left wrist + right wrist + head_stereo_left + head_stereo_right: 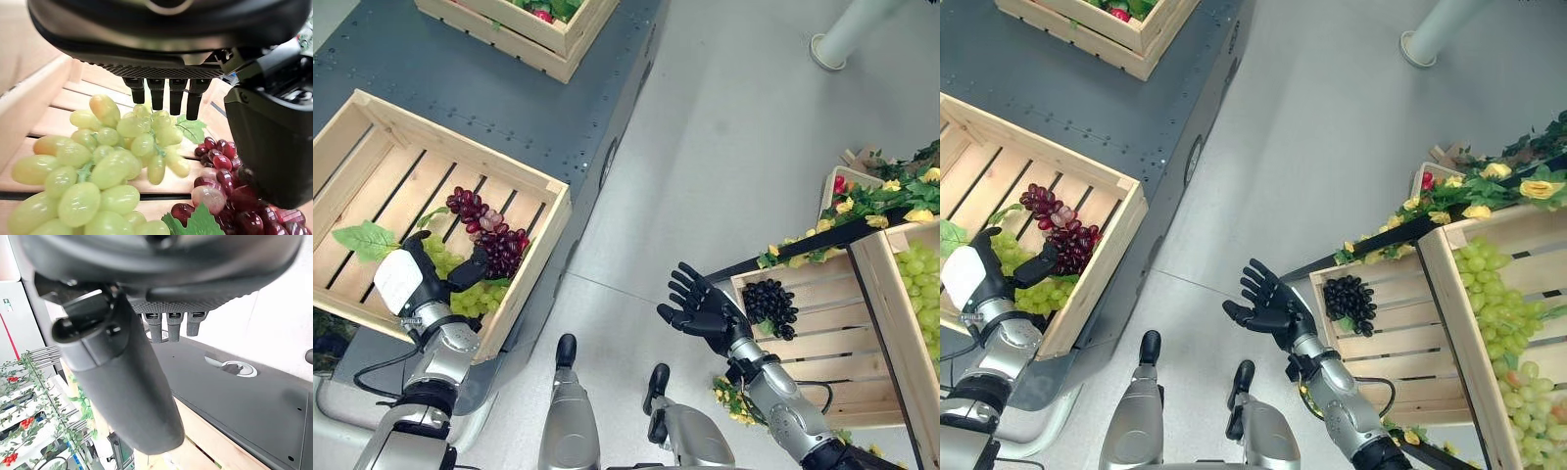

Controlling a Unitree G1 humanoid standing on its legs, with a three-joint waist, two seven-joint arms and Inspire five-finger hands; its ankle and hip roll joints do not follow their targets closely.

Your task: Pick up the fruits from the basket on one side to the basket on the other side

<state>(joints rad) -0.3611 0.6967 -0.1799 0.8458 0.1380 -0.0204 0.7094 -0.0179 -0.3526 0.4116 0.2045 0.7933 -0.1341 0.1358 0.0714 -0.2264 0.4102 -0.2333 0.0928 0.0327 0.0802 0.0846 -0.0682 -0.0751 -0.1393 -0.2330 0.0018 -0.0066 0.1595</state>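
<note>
Start with the big slatted crate [372, 127] on your left: it holds a green grape bunch [460, 284] and a red grape bunch [489, 240], and your left hand [426, 279] hangs just over the green one with fingers loosely spread, clasping nothing. On the other side, the smaller crate [822, 338] holds the black grape bunch [771, 305], lying just beside your right hand [700, 308] on its outer side. That hand is nearer, palm turned inward and down, fingers splayed and empty.
</note>
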